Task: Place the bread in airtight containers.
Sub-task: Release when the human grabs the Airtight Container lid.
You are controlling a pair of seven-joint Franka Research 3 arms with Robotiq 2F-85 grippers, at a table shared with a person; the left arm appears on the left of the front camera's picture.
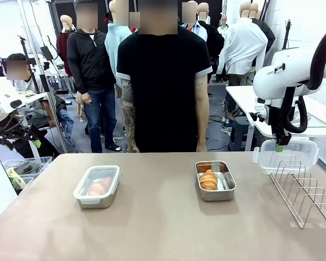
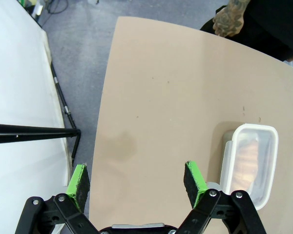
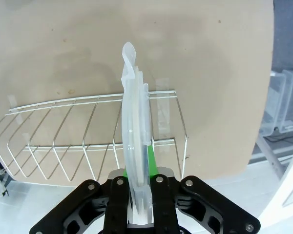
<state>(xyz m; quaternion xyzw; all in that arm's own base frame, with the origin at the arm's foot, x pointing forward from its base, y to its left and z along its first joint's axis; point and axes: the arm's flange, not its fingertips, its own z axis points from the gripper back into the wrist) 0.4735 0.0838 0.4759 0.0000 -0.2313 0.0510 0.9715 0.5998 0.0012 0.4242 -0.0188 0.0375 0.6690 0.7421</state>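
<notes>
While the right gripper (image 3: 139, 204) clenches a clear lid (image 3: 134, 146) edge-on above the wire rack (image 3: 88, 141), the left gripper (image 2: 136, 183) hangs released near the lidded container (image 2: 249, 163).

The left croissant (image 1: 99, 186) shows only as an orange blur through the clouded lid (image 1: 97, 184) of its tub; its ridges cannot be made out. In the left wrist view that tub (image 2: 249, 163) is partly hidden behind the gripper's finger (image 2: 194, 182), and the person's hand (image 2: 230, 19) is cut off by the top edge. The wire rack (image 1: 307, 193) runs out of the front view at the right. In the right wrist view the held lid (image 3: 135, 146) stands edge-on and hides one green pad; the rack's (image 3: 88, 141) left end is cut off.
</notes>
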